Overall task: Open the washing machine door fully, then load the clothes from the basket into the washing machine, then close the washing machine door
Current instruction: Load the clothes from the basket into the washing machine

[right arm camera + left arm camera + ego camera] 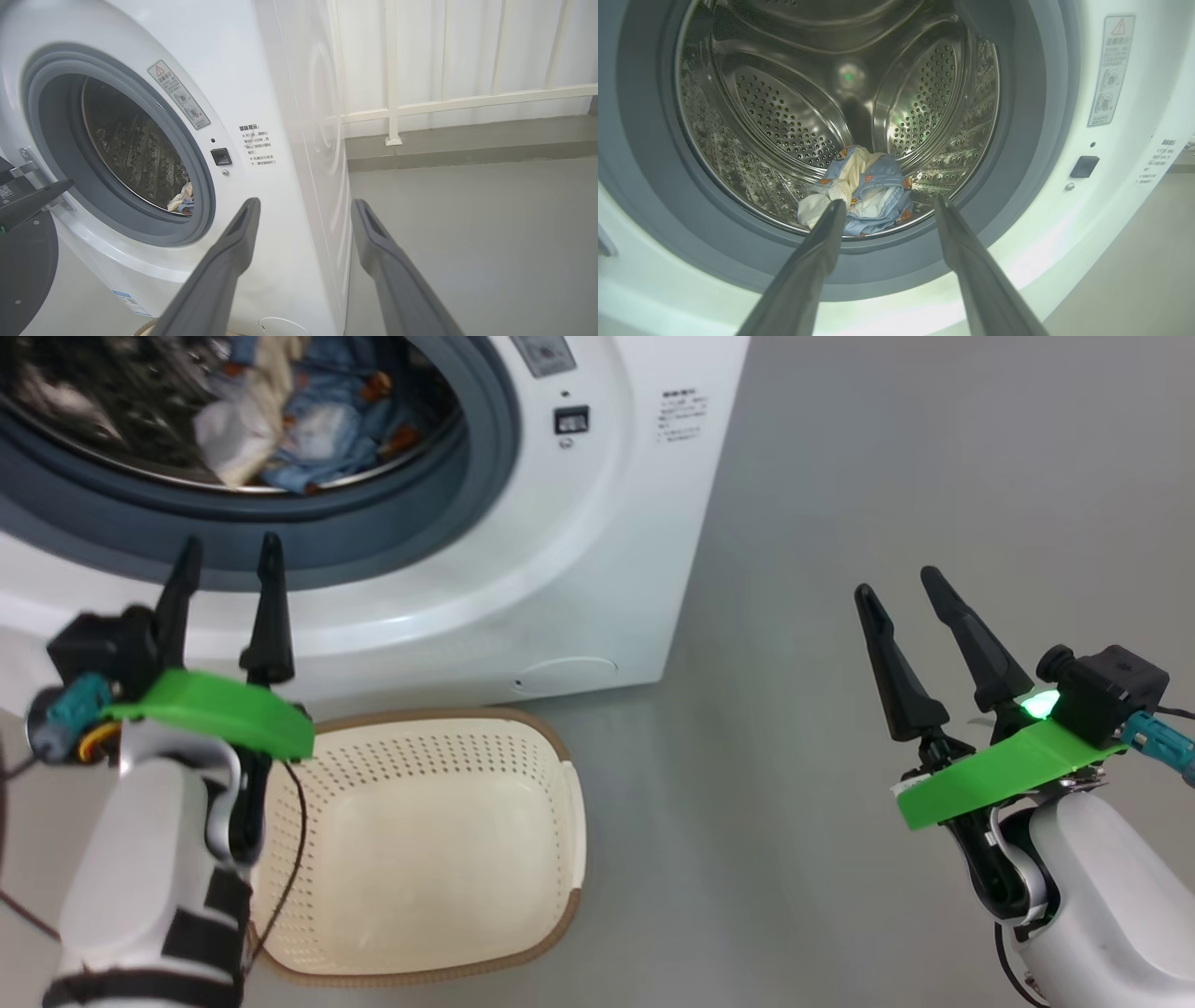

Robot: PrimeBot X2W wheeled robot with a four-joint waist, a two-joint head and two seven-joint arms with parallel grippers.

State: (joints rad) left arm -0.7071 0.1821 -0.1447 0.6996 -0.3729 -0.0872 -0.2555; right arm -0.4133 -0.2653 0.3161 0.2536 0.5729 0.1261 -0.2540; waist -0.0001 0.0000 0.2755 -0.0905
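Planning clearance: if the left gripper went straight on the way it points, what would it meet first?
Probably the clothes in the drum; the left gripper aims through the open mouth, though depth is unclear.

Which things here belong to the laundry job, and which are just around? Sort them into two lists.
Job:
washing machine, standing open
washing machine door, swung aside
clothes, inside the machine
basket, nothing seen in it

Just around:
white railing
grey floor

Blue orange-print clothes (878, 186); cream basket (420, 765) w/ brown rim.
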